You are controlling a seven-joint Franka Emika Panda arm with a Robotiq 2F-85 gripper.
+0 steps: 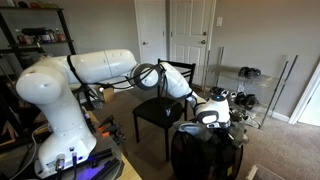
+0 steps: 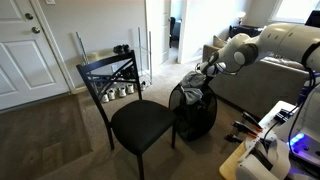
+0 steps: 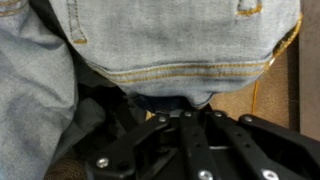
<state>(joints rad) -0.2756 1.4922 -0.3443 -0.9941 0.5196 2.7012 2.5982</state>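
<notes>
Wrist view shows the gripper (image 3: 185,111) clenched on the waist of the jeans (image 3: 160,40), which hang just ahead.

**Arm** (image 1: 100,68): glossy white shells. The links are thick and rounded, with bulbous housings at shoulder and elbow and dark rings at the joints. It appears in both exterior views.

**Cable** (image 1: 148,76): black and thin, seen against the white of the far link in an exterior view.

**Wrist end** (image 2: 232,55): a white housing meets black fittings. Finer detail is too small to tell.

**Gripper** (image 3: 185,115): matte black metal. Flat linkage bars fan out on both sides of a central bar.

**Screws** (image 3: 97,162): small, round-headed and silver, set at the linkage pivots. Several show in the wrist view.
</notes>
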